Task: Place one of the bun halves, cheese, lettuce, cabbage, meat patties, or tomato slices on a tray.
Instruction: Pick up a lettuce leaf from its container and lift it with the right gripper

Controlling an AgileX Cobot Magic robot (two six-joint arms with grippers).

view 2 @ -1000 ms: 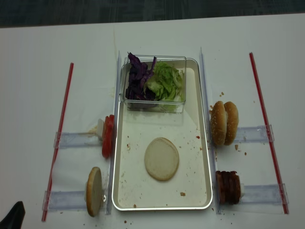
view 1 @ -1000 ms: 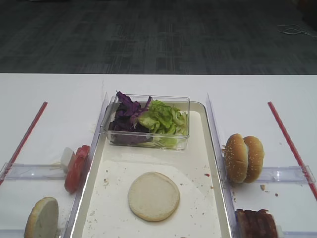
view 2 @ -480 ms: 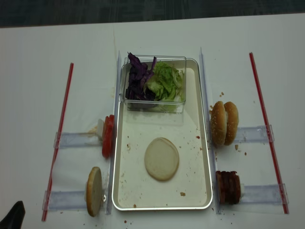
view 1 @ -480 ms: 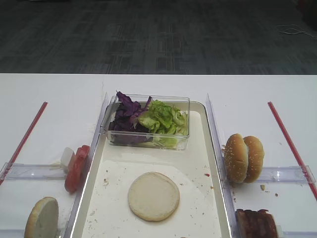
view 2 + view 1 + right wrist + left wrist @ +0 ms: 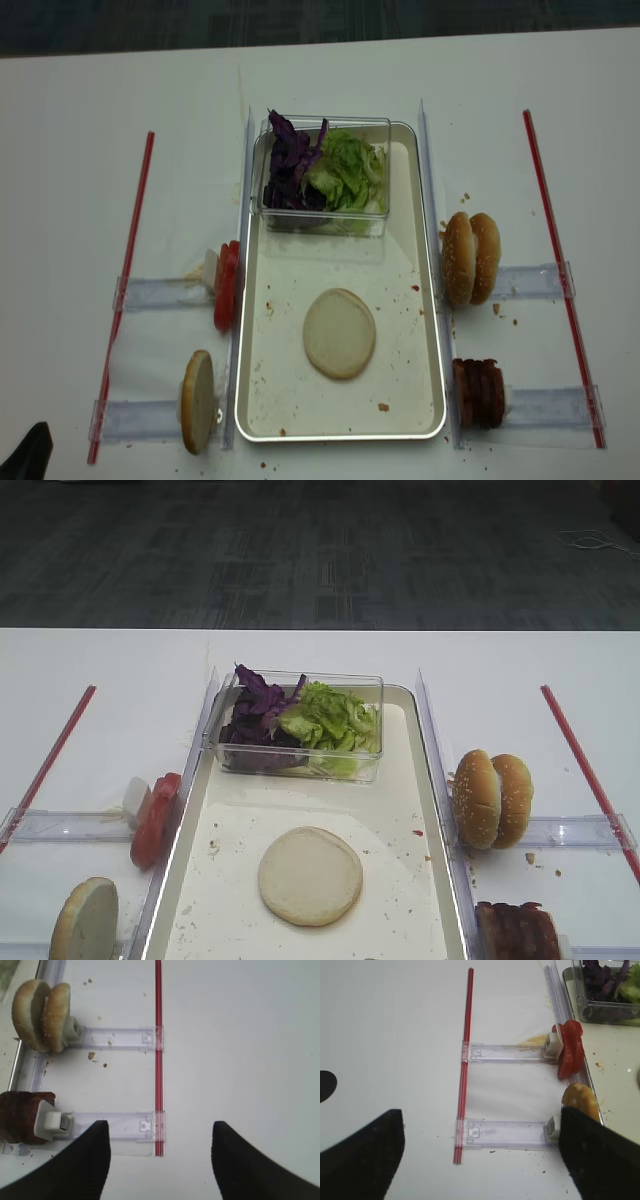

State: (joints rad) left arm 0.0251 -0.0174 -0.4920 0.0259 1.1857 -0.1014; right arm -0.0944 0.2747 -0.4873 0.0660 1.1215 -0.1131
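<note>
Crumbs speckle the tray (image 5: 425, 330), where one bun half (image 5: 340, 333) lies cut face up. Ahead and left of the right gripper (image 5: 159, 1160), partly open and empty, meat patties (image 5: 20, 1115) stand half cropped. The left gripper (image 5: 480, 1160) looks open, holding nothing.

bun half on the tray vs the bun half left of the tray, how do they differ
The bun half on the tray lies flat, pale cut face up; the bun half left of the tray stands on edge in a clear holder. One is on the tray, the other off it. Both are round.
</note>
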